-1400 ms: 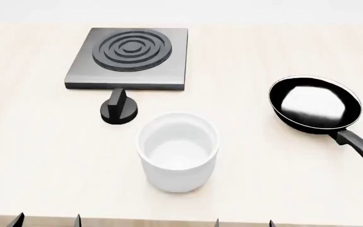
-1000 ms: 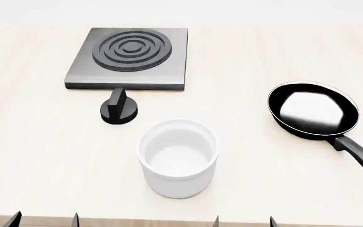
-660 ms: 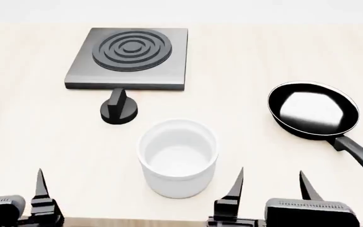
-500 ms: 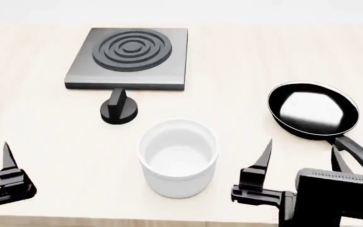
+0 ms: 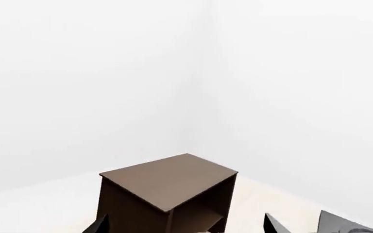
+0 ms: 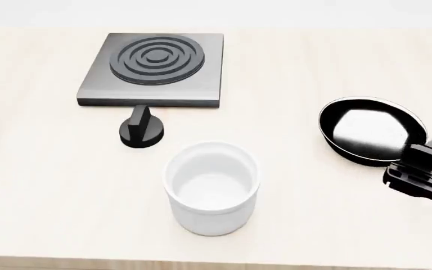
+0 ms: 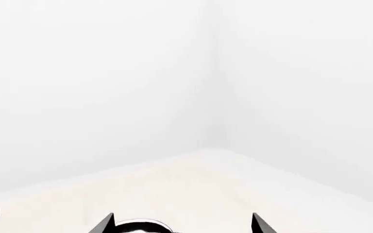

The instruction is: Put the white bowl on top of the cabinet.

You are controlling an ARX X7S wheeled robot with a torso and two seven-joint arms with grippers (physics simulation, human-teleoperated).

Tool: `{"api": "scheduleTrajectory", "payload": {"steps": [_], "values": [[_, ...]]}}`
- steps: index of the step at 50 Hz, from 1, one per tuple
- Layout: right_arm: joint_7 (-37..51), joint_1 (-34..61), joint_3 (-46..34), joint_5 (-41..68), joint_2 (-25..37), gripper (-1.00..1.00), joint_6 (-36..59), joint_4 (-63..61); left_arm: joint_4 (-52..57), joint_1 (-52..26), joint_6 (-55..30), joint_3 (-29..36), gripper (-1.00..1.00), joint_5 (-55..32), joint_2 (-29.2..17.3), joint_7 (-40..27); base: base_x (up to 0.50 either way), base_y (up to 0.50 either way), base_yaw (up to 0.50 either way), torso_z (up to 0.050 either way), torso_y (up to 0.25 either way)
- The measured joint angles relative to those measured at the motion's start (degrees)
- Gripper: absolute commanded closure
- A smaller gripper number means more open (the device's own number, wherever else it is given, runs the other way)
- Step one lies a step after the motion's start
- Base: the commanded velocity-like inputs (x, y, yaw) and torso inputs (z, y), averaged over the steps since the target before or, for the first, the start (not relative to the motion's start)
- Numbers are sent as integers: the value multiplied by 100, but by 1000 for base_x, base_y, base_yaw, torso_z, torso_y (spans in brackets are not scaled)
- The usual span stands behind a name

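- The white bowl stands upright on the pale wooden table, near its front edge and about midway across the head view. Nothing touches it.
- Behind it to the left sits a small black knob, and beyond that the square grey stove plate with its concentric rings. The black frying pan lies well apart to the right.
- The cabinet shows in the left wrist view as a brown wood-topped box with dark sides and an open compartment. In the head view only a dark sliver at the far left edge is visible.
- The right gripper is at the right edge of the head view, beside the pan's handle end. In its wrist view two finger tips stand wide apart, so I judge it spread and empty.
- The left gripper is out of the head view. Its wrist view shows two dark tips set wide apart at the frame edge, so it too looks spread and carries nothing.
- Handling, as a judgement: the bowl looks stiff, glossy and probably slippery, likely ceramic and breakable if dropped.
- Its straight wall is narrower than the pan but likely too broad to span. A pinch over the thick rim band, one finger inside and one outside, seems the surest hold.
- Keep it level while carrying it across to the cabinet top.
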Motion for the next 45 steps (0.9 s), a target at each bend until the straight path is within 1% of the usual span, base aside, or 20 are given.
{"api": "scheduleTrajectory", "payload": {"steps": [8,15,45], "values": [[111,62,244,4,95,-100,14,95,22,-33,-30,-186,-100,-70,-59,-107,0,0,0,0,0],[187,57,288,-48,153,-100,22,108,-6,-58,-21,-254,-100,-97,-93,-165,0,15,0,0,0],[284,-10,254,-120,304,-100,2,-91,-85,-58,63,-228,-100,-112,-163,-297,0,499,0,0,0]]}}
